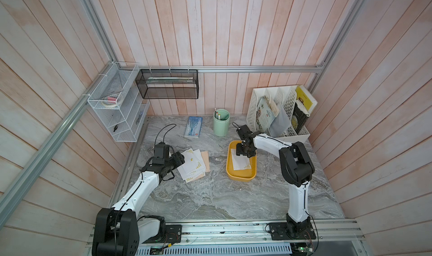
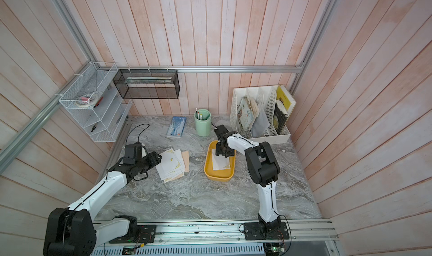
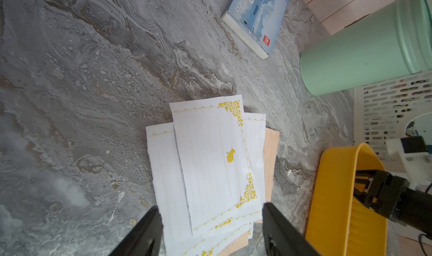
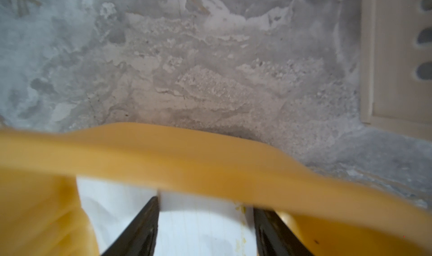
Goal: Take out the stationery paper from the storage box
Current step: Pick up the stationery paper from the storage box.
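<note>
marble table [image 1: 210, 196] holds a paper pile [image 1: 194, 165] — left gripper [image 3: 210, 208] hangs above, jaws spread. right gripper [image 4: 205, 203] sits in the box [image 1: 240, 178], jaws apart over one sheet [image 4: 198, 231].

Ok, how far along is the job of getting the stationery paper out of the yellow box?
Done: a pile of sheets lies fanned on the table by the open left gripper. In hand: the right gripper is down in the storage box, jaws open either side of a white sheet, not gripping it yet. Left: lift that sheet out; whether more lie under it, I cannot tell.
</note>
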{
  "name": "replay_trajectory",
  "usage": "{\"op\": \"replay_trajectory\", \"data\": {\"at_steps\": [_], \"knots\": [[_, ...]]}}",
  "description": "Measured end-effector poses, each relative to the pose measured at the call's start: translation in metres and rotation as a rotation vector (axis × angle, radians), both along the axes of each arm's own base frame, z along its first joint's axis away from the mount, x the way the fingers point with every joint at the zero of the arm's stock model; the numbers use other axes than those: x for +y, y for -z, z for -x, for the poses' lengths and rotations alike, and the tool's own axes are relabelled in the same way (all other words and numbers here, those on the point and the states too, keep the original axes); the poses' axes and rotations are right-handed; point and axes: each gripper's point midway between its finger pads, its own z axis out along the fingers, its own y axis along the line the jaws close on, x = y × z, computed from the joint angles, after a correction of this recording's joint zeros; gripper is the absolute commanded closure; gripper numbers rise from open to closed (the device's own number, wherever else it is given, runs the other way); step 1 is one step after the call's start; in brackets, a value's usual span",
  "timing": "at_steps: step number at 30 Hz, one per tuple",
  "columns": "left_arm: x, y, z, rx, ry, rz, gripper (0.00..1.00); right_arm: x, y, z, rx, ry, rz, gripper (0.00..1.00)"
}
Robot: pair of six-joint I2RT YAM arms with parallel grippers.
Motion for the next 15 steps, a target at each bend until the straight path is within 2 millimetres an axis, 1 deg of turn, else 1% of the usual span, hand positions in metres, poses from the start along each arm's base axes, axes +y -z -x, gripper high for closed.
{"op": "replay_trajectory", "data": {"at_steps": [2,5,7,14,15], "knots": [[0.0000,0.0002,0.0004,0.001,0.000,0.000,0.29,0.0009,0.0003,-0.0016,-0.008,0.000,-0.005,0.44],[0.0001,0.0004,0.0005,0.003,0.000,-0.001,0.29,0.0020,0.0011,-0.0035,-0.017,0.002,-0.013,0.58],[0.0001,0.0006,0.0007,0.004,0.000,-0.001,0.29,0.0031,0.0008,-0.0054,-0.026,0.001,-0.019,0.70],[0.0001,0.0005,0.0008,0.003,0.000,0.000,0.29,0.0043,0.0001,-0.0066,-0.032,0.010,-0.028,0.98],[0.0001,0.0003,0.0008,0.003,0.000,0.000,0.29,0.0043,-0.0006,-0.0066,-0.033,0.009,-0.029,1.00]]}}
